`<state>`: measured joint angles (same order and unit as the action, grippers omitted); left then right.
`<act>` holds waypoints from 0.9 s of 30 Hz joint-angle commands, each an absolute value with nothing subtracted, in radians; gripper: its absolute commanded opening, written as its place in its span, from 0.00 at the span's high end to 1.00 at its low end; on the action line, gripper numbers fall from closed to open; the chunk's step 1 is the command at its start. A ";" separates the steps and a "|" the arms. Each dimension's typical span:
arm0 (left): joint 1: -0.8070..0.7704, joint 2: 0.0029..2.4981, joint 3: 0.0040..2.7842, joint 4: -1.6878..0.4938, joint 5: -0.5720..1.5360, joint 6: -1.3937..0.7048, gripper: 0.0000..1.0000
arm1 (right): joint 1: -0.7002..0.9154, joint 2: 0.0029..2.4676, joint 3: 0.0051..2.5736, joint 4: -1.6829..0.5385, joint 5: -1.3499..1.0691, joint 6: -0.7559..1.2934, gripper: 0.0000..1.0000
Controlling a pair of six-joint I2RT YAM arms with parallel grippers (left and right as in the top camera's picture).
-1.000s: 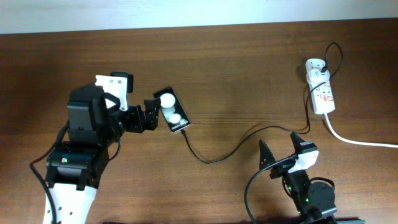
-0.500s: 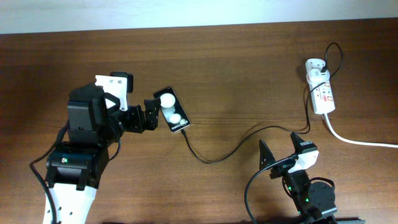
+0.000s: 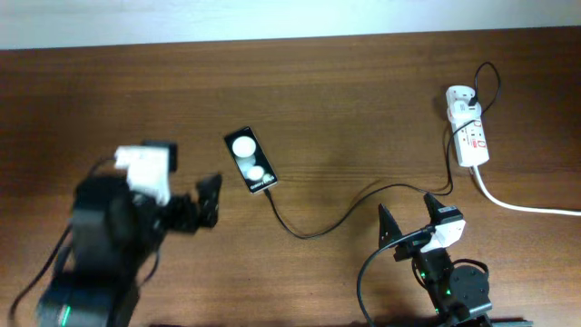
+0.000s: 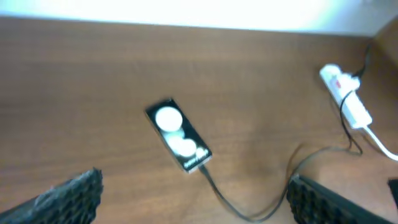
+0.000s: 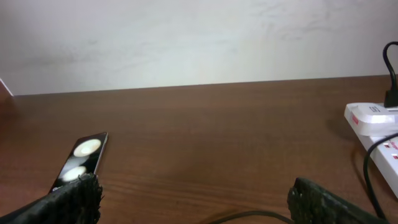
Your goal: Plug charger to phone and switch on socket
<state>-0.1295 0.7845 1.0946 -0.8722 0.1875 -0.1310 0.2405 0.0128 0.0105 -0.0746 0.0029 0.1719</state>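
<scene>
Judging by the overhead view, plugging looks done: the charger tip meets the lower end of the phone, which lies flat on the bench, untouched. Left gripper sits apart from it, jaws wide, empty. Right gripper jaws also wide, empty, well short of the socket at far right. Switch state unreadable; switching on is probably left to do.

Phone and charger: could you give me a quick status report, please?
Left gripper open, off the phone; right gripper open, empty. Charger cable at phone's lower end, looks plugged. Power strip untouched; nothing blocking it.
</scene>
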 commanded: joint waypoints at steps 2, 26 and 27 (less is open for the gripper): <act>-0.125 0.545 1.079 -1.034 0.070 -0.118 0.01 | 0.234 0.004 0.006 -0.082 0.005 0.162 0.01; -0.095 0.029 0.174 -0.219 -0.023 -0.309 0.01 | 0.234 0.003 0.006 -0.082 0.005 0.162 0.01; -0.095 0.013 0.148 -0.183 -0.023 -0.326 0.01 | 0.234 0.004 0.006 -0.082 0.005 0.161 0.01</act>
